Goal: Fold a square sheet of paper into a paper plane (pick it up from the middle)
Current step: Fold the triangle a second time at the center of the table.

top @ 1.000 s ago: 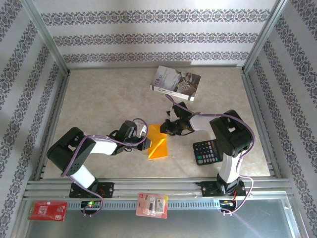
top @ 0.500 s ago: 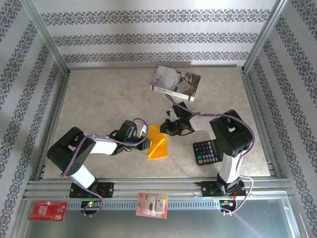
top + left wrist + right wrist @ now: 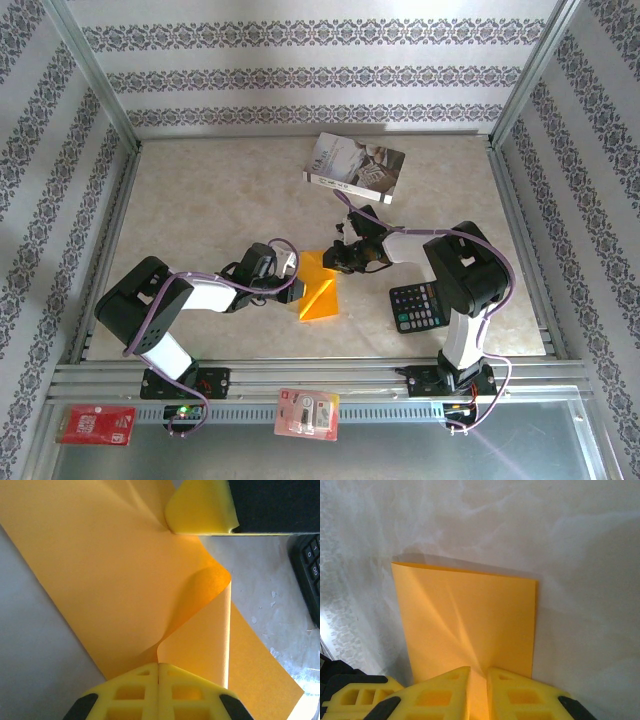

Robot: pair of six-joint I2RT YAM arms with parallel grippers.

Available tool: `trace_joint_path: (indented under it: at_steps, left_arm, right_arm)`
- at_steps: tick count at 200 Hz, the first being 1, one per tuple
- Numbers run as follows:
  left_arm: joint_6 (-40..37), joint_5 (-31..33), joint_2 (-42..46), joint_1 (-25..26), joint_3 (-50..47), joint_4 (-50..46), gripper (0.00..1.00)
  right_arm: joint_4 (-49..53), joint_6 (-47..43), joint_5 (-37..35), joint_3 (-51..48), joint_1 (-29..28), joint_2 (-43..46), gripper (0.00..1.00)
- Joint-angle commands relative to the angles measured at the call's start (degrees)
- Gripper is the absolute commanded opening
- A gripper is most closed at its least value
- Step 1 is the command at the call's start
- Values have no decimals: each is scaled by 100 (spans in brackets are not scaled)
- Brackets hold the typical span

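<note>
Because everything else rests on it, table: the pale marbled table [image 3: 200, 200] comes first, boxed in by metal rails and patterned walls. Both black arms reach in from the near edge and meet at its middle.
Book: the grey-white printed book [image 3: 355, 167] lies at the far side, well apart from the work, probably just clutter.
Sheet: the thin orange-yellow square sheet of paper [image 3: 320, 285] lies mid-table between the two grippers, mostly flat. No dart shape yet, so I judge the folding is at an early stage.
Calculator: the black keypad calculator [image 3: 417, 306] sits beside the right arm, near the sheet but not touching it.
Left gripper: the left gripper [image 3: 158, 667] is clenched, its yellow fingers meeting on a flap of the sheet [image 3: 100, 580]. The flap curls up off the table into the seam. My guess is the flap is raised so that it can be carried over into a crease.
Right gripper: the right gripper [image 3: 479, 672] is tip-down on the sheet's far part [image 3: 470, 620] with its jaws a sliver apart. A faint ridge runs into the gap, but whether it nips that ridge or only presses down I cannot tell. Either way it probably anchors the paper while the other side lifts.
Risk: thin paper could slide or buckle if the anchor lets go.
</note>
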State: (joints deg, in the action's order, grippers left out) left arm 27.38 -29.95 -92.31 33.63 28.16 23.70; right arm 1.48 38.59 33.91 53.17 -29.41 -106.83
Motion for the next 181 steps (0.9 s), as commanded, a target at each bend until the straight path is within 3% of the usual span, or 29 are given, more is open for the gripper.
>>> trace_joint_path:
  at_steps: [1, 108, 181]
  left_arm:
    - [-154, 130, -96, -75, 47, -472, 0]
    - [-163, 176, -131, -68, 8, -593, 0]
    - [-159, 387, -127, -76, 41, -799, 0]
  right_arm:
    - [133, -125, -246, 41, -118, -233, 19]
    - [364, -130, -164, 464, -92, -8, 22]
    - [609, -100, -293, 86, -35, 835, 23]
